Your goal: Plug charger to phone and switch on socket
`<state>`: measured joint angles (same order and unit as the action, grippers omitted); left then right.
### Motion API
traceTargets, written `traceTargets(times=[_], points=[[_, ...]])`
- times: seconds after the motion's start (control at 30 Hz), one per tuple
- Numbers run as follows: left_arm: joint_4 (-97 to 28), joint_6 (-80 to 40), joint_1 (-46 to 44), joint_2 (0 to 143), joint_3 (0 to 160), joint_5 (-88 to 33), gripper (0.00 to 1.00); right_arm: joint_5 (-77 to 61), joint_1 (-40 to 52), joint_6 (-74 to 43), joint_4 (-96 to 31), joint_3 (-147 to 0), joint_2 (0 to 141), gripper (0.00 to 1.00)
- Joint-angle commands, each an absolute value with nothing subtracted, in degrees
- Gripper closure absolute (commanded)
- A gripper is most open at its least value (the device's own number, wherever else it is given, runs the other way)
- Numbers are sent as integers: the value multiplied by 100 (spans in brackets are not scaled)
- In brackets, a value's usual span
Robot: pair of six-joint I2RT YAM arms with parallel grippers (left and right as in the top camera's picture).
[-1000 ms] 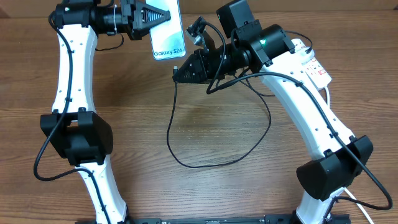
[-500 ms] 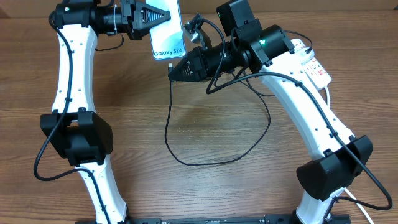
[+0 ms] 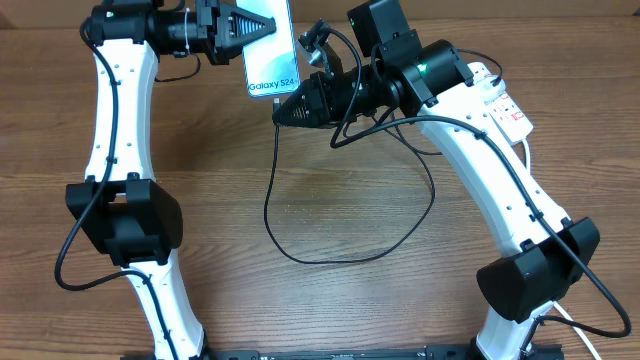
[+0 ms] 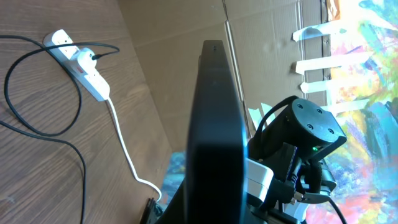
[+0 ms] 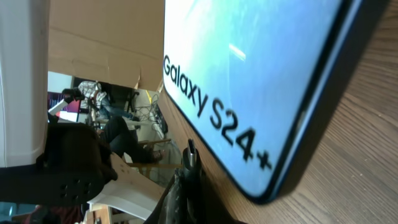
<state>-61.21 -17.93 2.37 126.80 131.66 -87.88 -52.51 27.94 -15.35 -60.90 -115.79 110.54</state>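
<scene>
The phone (image 3: 272, 55), with its light blue "Galaxy S24" screen, is held off the table at the top centre, and my left gripper (image 3: 260, 25) is shut on its upper part. In the left wrist view the phone (image 4: 214, 124) shows edge-on as a dark slab. My right gripper (image 3: 280, 113) is shut on the connector end of the charger (image 3: 300, 255), just below the phone's bottom edge. In the right wrist view the metal tip (image 5: 191, 149) stands beside the phone's lower corner (image 5: 249, 81), apart from it. The socket (image 4: 78, 55) has the white plug (image 4: 89, 58) in it.
The black cable loops over the middle of the wooden table (image 3: 200, 180). The socket (image 3: 505, 105) lies at the right, partly under my right arm, and its thick white cord (image 4: 127, 158) runs off the table edge. A cardboard wall stands behind the table.
My right gripper has shifted a little up and to the left with the connector, closer to the phone's bottom edge. The left gripper and the phone have stayed put.
</scene>
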Motion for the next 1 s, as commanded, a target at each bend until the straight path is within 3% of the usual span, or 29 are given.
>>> traceTargets(times=[0.0, 0.97], points=[[-6125, -1850, 169, 12720, 13211, -9067, 96, -5234, 2821, -1675, -6010, -11572, 11050, 96], [-6123, -1848, 145, 12720, 13211, -9070, 96, -5146, 2788, -1767, -5889, -11572, 11050, 96]])
